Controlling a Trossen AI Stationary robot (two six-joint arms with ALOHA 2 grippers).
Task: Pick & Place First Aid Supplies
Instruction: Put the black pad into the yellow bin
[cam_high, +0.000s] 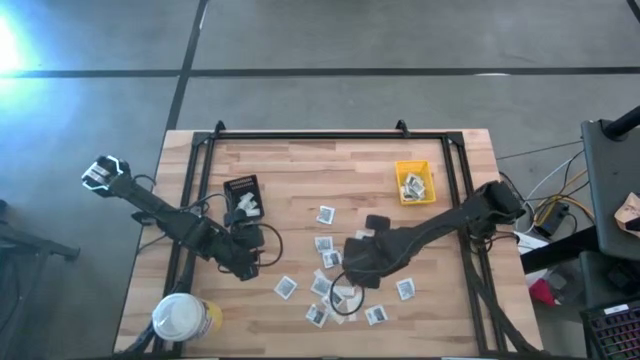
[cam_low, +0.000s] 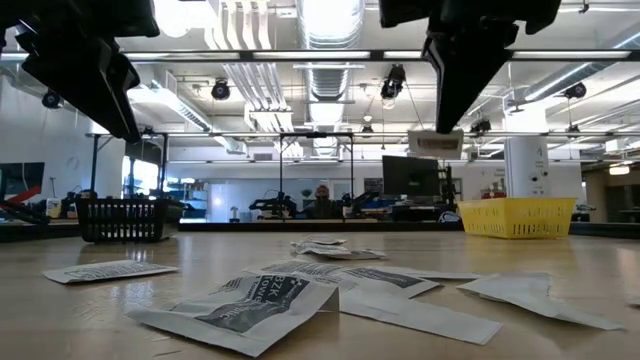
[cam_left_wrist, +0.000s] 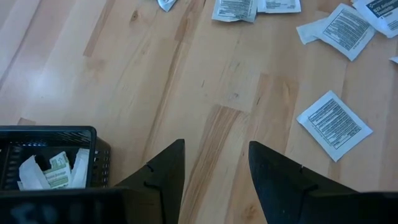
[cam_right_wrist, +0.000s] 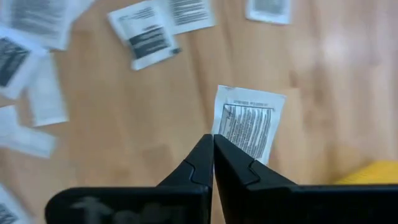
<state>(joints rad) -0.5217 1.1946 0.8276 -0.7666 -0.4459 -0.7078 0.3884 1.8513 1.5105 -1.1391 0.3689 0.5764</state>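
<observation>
From above, the wooden table (cam_high: 300, 170) has a loose scatter of small white packets (cam_high: 326, 214) across its middle and toward the near edge. A yellow bin (cam_high: 414, 182) sits near the far right corner with a couple of packets in it, and a black tray (cam_high: 242, 196) near the far left side holds a few more. A yellow tub with a white lid (cam_high: 180, 318) stands at the near left corner. The left gripper (cam_high: 248, 262) hangs just beside the tray on its near side; the right gripper (cam_high: 352, 262) is over the middle of the pile.

At table height, packets (cam_low: 240, 305) lie flat up close, with the yellow bin (cam_low: 518, 216) and black tray (cam_low: 122, 218) further back. Someone sits at a desk way off in the room.

Left wrist view: the left gripper (cam_left_wrist: 216, 163) has its fingers spread apart over bare wood, with nothing between them. The tray (cam_left_wrist: 50, 155) is right beside it, and packets (cam_left_wrist: 334, 123) lie nearby.

Right wrist view: the right gripper (cam_right_wrist: 213, 144) is pinched fully together. A single packet (cam_right_wrist: 250, 121) sits right at its tips, gripped and held up above the table.
</observation>
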